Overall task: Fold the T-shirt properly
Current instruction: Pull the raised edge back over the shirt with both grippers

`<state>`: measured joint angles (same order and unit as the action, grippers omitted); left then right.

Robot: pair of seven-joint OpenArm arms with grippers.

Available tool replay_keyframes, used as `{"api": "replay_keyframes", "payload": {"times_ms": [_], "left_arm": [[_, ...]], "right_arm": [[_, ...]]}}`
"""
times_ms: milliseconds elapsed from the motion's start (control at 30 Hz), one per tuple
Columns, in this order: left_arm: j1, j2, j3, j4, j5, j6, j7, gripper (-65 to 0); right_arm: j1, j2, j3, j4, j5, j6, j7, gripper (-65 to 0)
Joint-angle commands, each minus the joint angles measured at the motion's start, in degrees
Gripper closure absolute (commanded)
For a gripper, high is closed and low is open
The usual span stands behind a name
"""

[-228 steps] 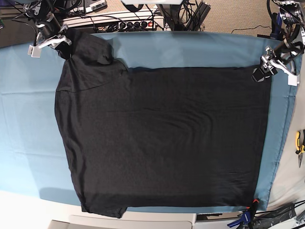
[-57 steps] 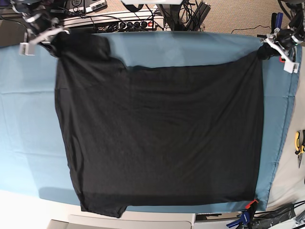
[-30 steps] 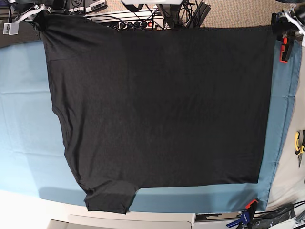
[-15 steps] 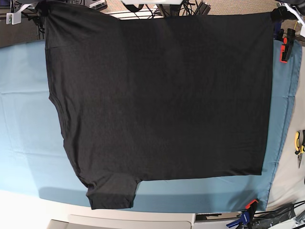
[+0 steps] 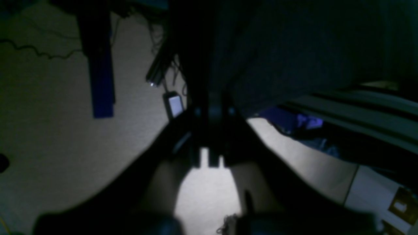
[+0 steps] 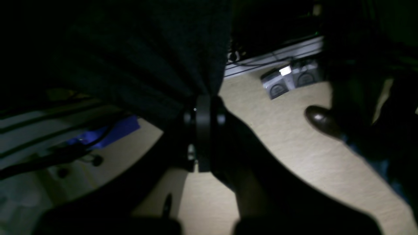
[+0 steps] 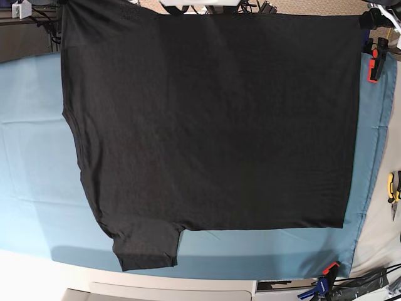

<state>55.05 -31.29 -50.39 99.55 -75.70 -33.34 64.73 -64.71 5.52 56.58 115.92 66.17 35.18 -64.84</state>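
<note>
At the near edge of the tabletop (image 7: pixel 188 290) a strip of teal sheet (image 7: pixel 37 157) shows, with a clamp (image 7: pixel 326 282) at its near right corner and pliers (image 7: pixel 393 191) lying off the sheet on the right. Just beyond that strip sits one short sleeve of the T-shirt (image 7: pixel 213 119), the lowest part of the cloth in the base view. From there the shirt spreads flat and wide across most of the sheet, its hem edge running up the right side and its sleeve side on the left. Its far edge reaches the top of the view, past the far edge of the sheet. At the far right corner the left fingers (image 5: pixel 210 107) are pinched closed on a bunched corner of the shirt, with floor and cables below them in the wrist view. At the far left corner the right fingers (image 6: pixel 202 114) are likewise clamped on the dark cloth, which hangs from them in folds above the floor.
</note>
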Motion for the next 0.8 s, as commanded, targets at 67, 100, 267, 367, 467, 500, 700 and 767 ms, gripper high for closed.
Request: {"api": "replay_keyframes", "payload": {"times_ms": [67,100,267,367,467,500,700,767], "left_arm": [[0.81,-1.29,-0.92,0.72,-0.74,-0.39,-0.22,0.0],[0.81,-1.27,-0.92,0.72,-1.07,-0.39,-0.2,0.0],[0.07,-1.25,-0.92,0.72,-1.22,-0.39,-0.26,0.0],[-1.4,-1.27,-0.92,0.72,-1.49,-0.44,-0.66,0.0],[-3.87,-1.27,-0.92,0.72,-1.42,-0.44,-1.2,0.0],[-4.79,-1.27,-0.9,0.72,-1.18,-0.44,-1.55,0.0],[-10.14,-2.29,-0.9,0.72,0.31,-1.22,-2.62,0.0],[-11.67,-3.32,-0.9,0.72,0.76,-1.25,-2.86,0.0]], "right_arm": [[-1.42,0.04,0.92,0.66,0.46,0.9,0.39,0.0],[-1.11,0.04,0.92,0.66,0.46,1.09,0.55,0.0],[1.6,0.02,0.92,0.66,0.44,1.07,1.03,0.0],[4.09,0.04,0.92,0.66,0.44,1.07,1.7,0.0],[7.43,0.07,0.92,0.66,0.44,1.09,2.08,0.0],[8.66,0.07,0.92,0.66,0.46,1.07,2.19,0.0],[17.75,0.07,0.92,0.66,0.15,1.09,3.61,0.0],[21.4,0.07,0.9,0.66,-1.11,1.07,3.96,0.0]]}}
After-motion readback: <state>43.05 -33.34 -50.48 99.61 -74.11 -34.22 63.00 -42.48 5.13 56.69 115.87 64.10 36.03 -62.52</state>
